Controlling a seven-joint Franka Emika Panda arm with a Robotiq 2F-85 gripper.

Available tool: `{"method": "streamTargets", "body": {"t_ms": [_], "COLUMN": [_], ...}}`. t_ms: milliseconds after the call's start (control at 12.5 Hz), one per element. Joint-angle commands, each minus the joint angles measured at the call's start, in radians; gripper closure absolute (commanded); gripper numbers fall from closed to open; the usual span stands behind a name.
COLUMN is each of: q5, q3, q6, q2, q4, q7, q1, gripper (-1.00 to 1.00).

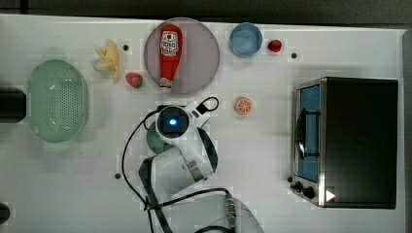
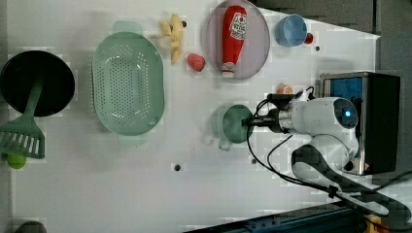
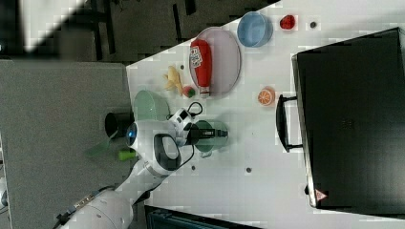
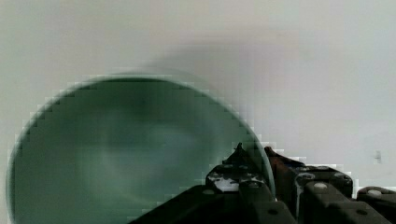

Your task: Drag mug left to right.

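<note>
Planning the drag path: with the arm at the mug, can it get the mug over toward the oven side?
Probably yes. The fingers pinch the mug wall, and bare table lies between it and the oven; the orange slice sits off to the side.

White robot arm (image 1: 180, 160) over dark green mug (image 1: 154, 141), ketchup bottle (image 1: 169, 56) on round plate (image 1: 201, 58), toaster oven (image 1: 350, 141) at the top view's right

lab mock kitchen | white table (image 1: 340, 39) | toaster oven (image 1: 347, 141) | toy food
</note>
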Motion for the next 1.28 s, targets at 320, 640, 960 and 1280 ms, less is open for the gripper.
{"method": "streamTargets", "body": {"t_ms": [320, 640, 960, 1280], "q5": [0.004, 0.004, 0.004, 0.004], "q3": [-0.009, -0.016, -0.051, -0.104], "q6": [-0.015, -0.027, -0.034, -0.034], "q2": [-0.023, -0.023, -0.022, -0.004], "q4": [0.008, 0.017, 0.04, 0.071], "q7": [-0.139, -0.238, -0.386, -0.464], "q1": [-0.16, -0.244, -0.297, -0.308], "gripper": [0.65, 0.65, 0.65, 0.65]}}
